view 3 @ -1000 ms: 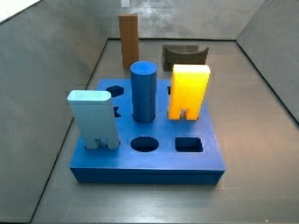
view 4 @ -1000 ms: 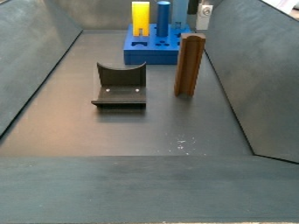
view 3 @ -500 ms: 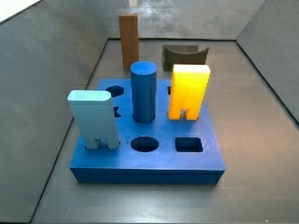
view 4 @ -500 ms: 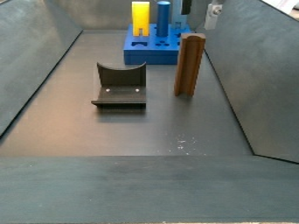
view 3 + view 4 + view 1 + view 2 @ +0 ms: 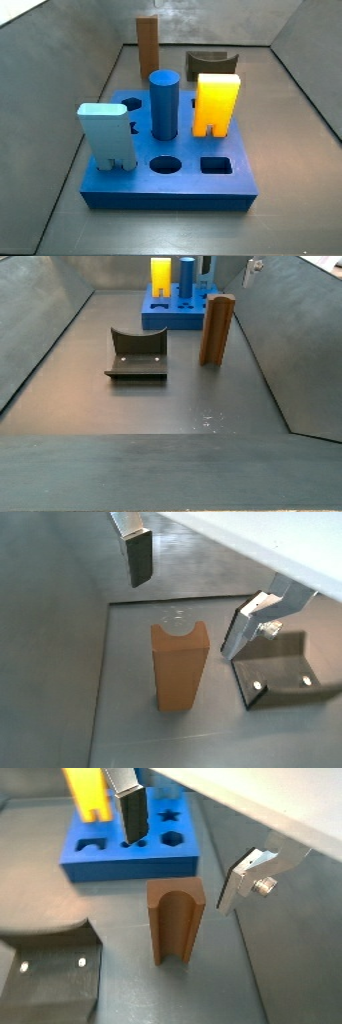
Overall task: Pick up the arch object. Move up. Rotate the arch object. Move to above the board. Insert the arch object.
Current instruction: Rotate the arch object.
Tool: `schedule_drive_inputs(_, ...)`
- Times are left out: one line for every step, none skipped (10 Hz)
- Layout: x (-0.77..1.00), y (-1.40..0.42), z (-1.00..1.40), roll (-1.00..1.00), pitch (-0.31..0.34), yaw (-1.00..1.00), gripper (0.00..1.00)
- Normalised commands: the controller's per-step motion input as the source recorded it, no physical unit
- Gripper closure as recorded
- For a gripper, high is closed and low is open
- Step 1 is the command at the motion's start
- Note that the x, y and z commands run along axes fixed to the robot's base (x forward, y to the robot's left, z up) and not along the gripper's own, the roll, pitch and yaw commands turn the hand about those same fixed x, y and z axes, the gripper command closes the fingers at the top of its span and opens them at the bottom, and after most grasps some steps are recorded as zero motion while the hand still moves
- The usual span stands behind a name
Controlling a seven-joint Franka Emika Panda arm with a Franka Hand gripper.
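Arch object [image 5: 179,667] stands upright (untouched) below the end effector [image 5: 198,590]; its fingers spread wide, holding nothing.

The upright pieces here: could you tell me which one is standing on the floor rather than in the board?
The arch object, the tall brown slab, stands alone on the grey floor beyond the board; the open gripper straddles it from above.

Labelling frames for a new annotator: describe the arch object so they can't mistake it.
Start at the blue board; behind it, on the grey floor, stands the arch object, with the open gripper above it. It is the tall plain brown slab, unlike the short dark notched block beside it.
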Motion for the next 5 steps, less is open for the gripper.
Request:
schedule_drive_inputs(0.03, 0.0, -0.02, -0.01, 0.02, 1.0, 0.0)
schedule_drive_inputs(0.03, 0.0, -0.02, -0.01, 0.021, 1.0, 0.0)
schedule_drive_inputs(0.03, 0.0, -0.02, -0.01, 0.023, 1.0, 0.0)
schedule_drive_inputs(0.03, 0.0, -0.02, -0.01, 0.025, 1.0, 0.0)
schedule_drive_inputs(0.03, 0.0, -0.02, -0.01, 0.029, 1.0, 0.0)
